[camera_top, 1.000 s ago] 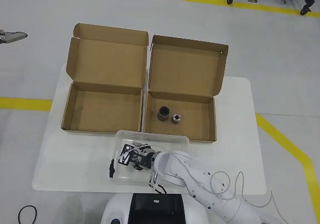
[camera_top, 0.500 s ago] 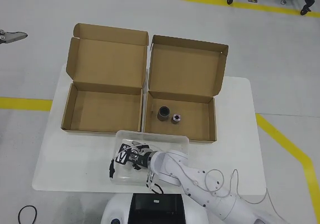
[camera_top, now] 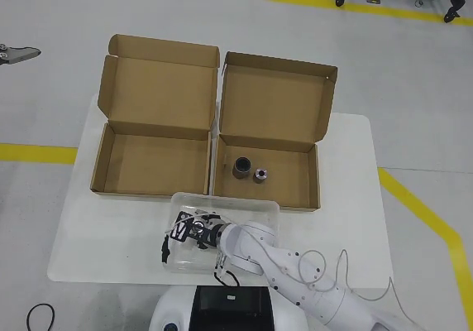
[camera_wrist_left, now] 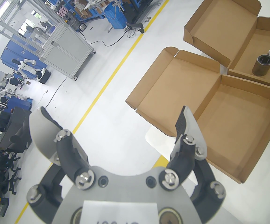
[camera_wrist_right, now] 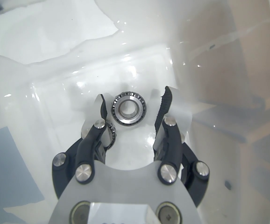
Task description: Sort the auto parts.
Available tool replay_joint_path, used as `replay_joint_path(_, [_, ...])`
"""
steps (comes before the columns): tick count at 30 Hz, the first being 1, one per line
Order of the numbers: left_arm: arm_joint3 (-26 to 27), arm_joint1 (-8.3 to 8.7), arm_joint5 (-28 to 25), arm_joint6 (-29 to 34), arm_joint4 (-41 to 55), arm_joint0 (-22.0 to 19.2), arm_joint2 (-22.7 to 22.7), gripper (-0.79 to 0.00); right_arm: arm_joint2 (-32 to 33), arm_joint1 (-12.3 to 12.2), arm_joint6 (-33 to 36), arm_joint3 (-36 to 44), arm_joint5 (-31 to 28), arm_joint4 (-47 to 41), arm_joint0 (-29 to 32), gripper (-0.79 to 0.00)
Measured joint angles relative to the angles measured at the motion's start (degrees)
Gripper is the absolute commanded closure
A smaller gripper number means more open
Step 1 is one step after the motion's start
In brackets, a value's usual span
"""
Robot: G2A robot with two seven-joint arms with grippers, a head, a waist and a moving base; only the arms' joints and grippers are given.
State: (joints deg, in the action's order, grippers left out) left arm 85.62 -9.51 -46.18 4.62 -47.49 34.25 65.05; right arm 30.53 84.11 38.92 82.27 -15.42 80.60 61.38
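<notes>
Right wrist view looks down into the clear plastic bin [camera_wrist_right: 149, 19], where a steel bearing [camera_wrist_right: 128, 108] lies on the bin floor between the spread fingertips of the right end effector [camera_wrist_right: 134, 94], untouched by either; a second bearing [camera_wrist_right: 111, 134] sits half hidden just beside one finger; top view cannot resolve these parts but places the bin at the near edge of the table [camera_top: 344, 207], in front of two open cardboard boxes, the right-hand box [camera_top: 290, 178] holding a dark sleeve [camera_top: 241, 168] and a small metal collar [camera_top: 260, 175] side by side; left wrist view shows the left end effector [camera_wrist_left: 113, 113] with fingers wide apart, off beyond the table's far left corner above the floor; compared with a second ago, the right end effector has crept slightly leftward inside the bin, while the left one has stayed put.
</notes>
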Motion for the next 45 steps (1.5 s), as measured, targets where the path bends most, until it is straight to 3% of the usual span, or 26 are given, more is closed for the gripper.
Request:
replay_joint_path(3, [0.0,0.0,0.0,0.0,0.0,0.0,0.0,-0.785,0.41,-0.01,-0.22,-0.19,-0.18,0.12,0.27,-0.271])
replay_joint_path(7, [0.0,0.0,0.0,0.0,0.0,0.0,0.0,-0.785,0.61,0.11,0.14,-0.29,-0.46,0.3,0.42,-0.028])
replay_joint_path(8, [0.0,0.0,0.0,0.0,0.0,0.0,0.0,-0.785,0.66,0.13,0.01,-0.18,-0.4,0.49,0.51,0.0])
replay_joint_path(13, [0.0,0.0,0.0,0.0,0.0,0.0,0.0,-0.785,1.07,0.07,-1.56,1.0,-0.43,1.25,1.31,0.0])
replay_joint_path(25, [0.0,0.0,0.0,0.0,0.0,0.0,0.0,-0.785,7.02,-2.26,-12.84,7.88,-3.92,0.36,7.07,0.0])
replay_joint_path(30, [0.0,0.0,0.0,0.0,0.0,0.0,0.0,-0.785,10.64,-3.64,-20.82,10.1,-9.47,-2.94,10.05,0.0])
replay_joint_path(37, [0.0,0.0,0.0,0.0,0.0,0.0,0.0,-0.785,15.07,-4.88,-34.82,7.13,-22.68,-11.04,10.51,0.0])
replay_joint_path(45, [0.0,0.0,0.0,0.0,0.0,0.0,0.0,-0.785,18.13,-5.44,-42.28,8.7,-28.98,-14.97,8.77,0.0])
